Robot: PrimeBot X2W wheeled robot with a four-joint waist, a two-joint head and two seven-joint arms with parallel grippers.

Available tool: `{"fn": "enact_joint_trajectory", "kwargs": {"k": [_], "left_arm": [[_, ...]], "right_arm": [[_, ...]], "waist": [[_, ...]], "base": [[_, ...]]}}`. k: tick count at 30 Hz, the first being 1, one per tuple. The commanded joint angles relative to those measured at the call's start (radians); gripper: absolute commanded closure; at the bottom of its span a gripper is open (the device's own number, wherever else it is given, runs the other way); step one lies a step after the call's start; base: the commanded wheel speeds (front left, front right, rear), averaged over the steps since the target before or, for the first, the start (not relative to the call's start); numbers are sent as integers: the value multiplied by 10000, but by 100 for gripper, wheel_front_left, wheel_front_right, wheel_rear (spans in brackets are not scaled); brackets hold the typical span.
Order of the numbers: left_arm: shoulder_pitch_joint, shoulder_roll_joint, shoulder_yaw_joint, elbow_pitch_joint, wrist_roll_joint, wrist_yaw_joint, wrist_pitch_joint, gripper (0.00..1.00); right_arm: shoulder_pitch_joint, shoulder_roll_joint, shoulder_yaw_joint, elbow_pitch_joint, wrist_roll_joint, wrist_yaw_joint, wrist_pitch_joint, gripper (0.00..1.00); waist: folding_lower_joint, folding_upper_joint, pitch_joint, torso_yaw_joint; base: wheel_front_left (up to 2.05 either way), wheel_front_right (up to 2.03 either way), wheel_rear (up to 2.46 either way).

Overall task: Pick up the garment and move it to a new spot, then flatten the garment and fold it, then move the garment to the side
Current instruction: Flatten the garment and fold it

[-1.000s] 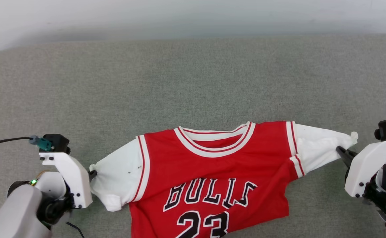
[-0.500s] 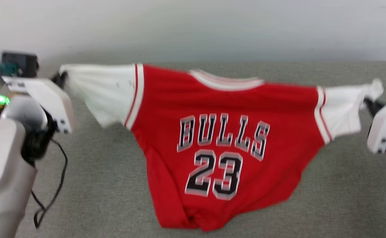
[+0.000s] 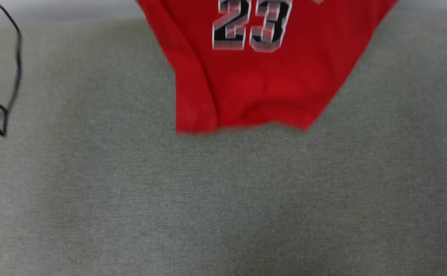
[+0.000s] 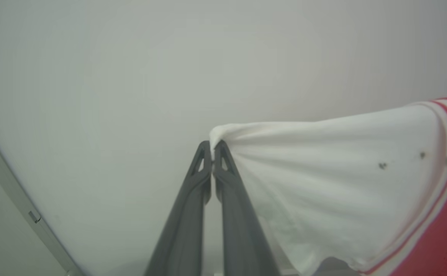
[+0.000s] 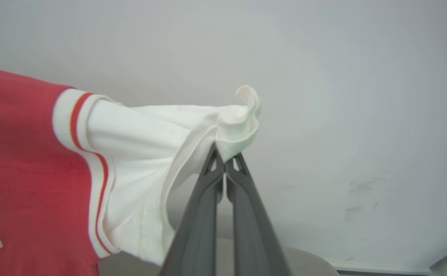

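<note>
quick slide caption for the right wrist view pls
Sleeve tip of the garment pinched in the shut right gripper, pale wall behind.

The left gripper (image 4: pixel 212 148) has two long, slim fingers (image 4: pixel 185 230) of matt dark grey plastic, broad at the base and narrowing to blunt tips. Just below each tip a small triangular window is cut through, leaving a thin frame around it. Further below the tip the finger is solid, with a slight step on its inner edge. The right gripper (image 5: pixel 225 159) is built alike, with the same dark grey and the same windows below the tips. A thin black cable (image 3: pixel 18 65) curves into a narrow loop.
</note>
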Motion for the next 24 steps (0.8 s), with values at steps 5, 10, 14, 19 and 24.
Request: {"fn": "enact_joint_trajectory", "kwargs": {"k": [5,10,14,19,24], "left_arm": [[-1691,269,282,252,317,-9,-1054,100],[-2736,369,460,181,226,-159,-1367,100],[-3105,360,442,20,286,-113,-1445,100],[-3234,271,431,-15,210,-117,-1597,100],[-3209,156,454,230,72,-170,-1861,100]], "right_arm": [[-2157,-171,128,537,-461,-20,-1140,100],[-3559,-298,532,833,-354,-20,-1739,100],[-4164,-316,791,973,-171,-19,-1890,100],[-4476,-181,1077,1161,-84,-19,-1983,100],[-4442,31,1373,1480,56,-17,-2208,100]], "waist": [[-1,0,1636,-268],[-1,0,2463,-398],[-1,0,3134,-438],[-1,0,3906,-461],[-1,0,4391,-437]], "base": [[0,0,0],[0,0,0],[0,0,0],[0,0,0],[0,0,0]]}}
